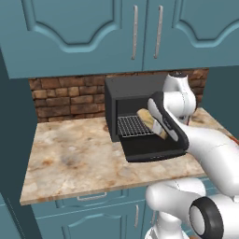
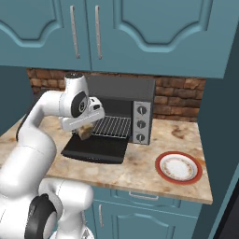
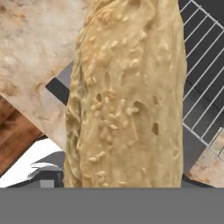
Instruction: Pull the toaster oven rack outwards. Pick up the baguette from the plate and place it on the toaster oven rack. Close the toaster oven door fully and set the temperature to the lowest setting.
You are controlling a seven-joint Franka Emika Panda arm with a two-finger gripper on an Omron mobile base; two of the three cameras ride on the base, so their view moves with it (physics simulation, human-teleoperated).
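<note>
My hand (image 2: 85, 130) grips the baguette (image 3: 127, 96), hanging just over the toaster oven rack (image 2: 111, 126) and open toaster oven door (image 2: 95, 150).

Illumination is even and diffuse, with no visible source. The countertop (image 1: 84, 158) is brightly lit, without glare. The toaster oven (image 2: 116, 100) cavity stays dark, and a soft shadow lies beneath the upper cabinets (image 1: 93, 32) on the brick wall (image 1: 65, 98). Rendered edges are slightly soft. In the hand view, the baguette (image 3: 127, 96) looks mildly blurred at close range.
</note>
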